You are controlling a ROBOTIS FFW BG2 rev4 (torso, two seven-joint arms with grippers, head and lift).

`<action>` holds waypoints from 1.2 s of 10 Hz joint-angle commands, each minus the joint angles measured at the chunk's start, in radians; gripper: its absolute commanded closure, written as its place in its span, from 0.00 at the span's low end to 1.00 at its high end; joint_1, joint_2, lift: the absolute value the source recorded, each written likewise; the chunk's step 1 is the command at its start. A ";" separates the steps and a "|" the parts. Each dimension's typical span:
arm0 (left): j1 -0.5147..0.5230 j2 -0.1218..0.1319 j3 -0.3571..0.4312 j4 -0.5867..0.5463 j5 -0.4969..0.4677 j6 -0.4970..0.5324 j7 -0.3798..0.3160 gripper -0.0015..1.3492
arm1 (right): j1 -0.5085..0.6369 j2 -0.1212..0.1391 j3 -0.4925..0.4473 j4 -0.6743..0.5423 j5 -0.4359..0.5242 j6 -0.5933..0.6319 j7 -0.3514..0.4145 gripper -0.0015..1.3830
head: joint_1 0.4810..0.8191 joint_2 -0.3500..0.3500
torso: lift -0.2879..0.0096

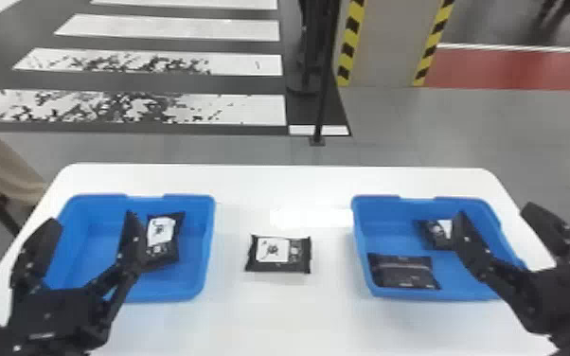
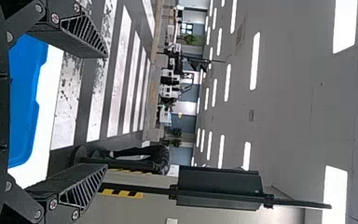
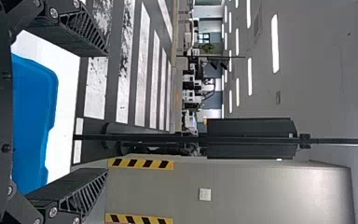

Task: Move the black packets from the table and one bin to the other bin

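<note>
Taking 12 o'clock as the far side of the counter (image 1: 279, 322), the left bin (image 1: 207, 236) stands at 9 o'clock and the right bin (image 1: 407, 294) at 3 o'clock. Both are blue. Between them, approx. in the centre, one packet (image 1: 277, 255) lies flat w/ its white label up. Inside the left bin, one labelled packet (image 1: 157, 251) lies at 3 o'clock. Inside the right bin there are two pkts: a dark one (image 1: 402, 272) at 7 o'clock, and a second one (image 1: 435, 236), partly hidden, which seems to lie nr. 12 o'clock.

In the head view the left gripper (image 1: 91, 219) overlaps the left bin; its fingers are released, wide apart. The right gripper (image 1: 495, 210) shows at the 3 o'clock side of the right bin, its fingers also released. Beyond the counter, at 12 o'clock, a thin black pole (image 1: 324, 104) stands upright on the floor.
</note>
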 commanded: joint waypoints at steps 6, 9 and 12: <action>0.000 0.000 0.000 0.000 -0.002 0.010 0.000 0.15 | -0.028 -0.010 0.006 0.002 0.000 0.058 0.020 0.10 | 0.63 0.43 | 0.60; -0.005 0.003 -0.004 0.002 -0.002 0.017 0.000 0.15 | -0.263 -0.053 0.040 0.142 0.050 0.205 0.178 0.10 | 0.63 0.47 | 0.60; -0.007 0.002 -0.006 0.005 0.002 0.020 0.000 0.15 | -0.469 -0.086 0.136 0.304 0.084 0.291 0.282 0.10 | 0.63 0.51 | 0.60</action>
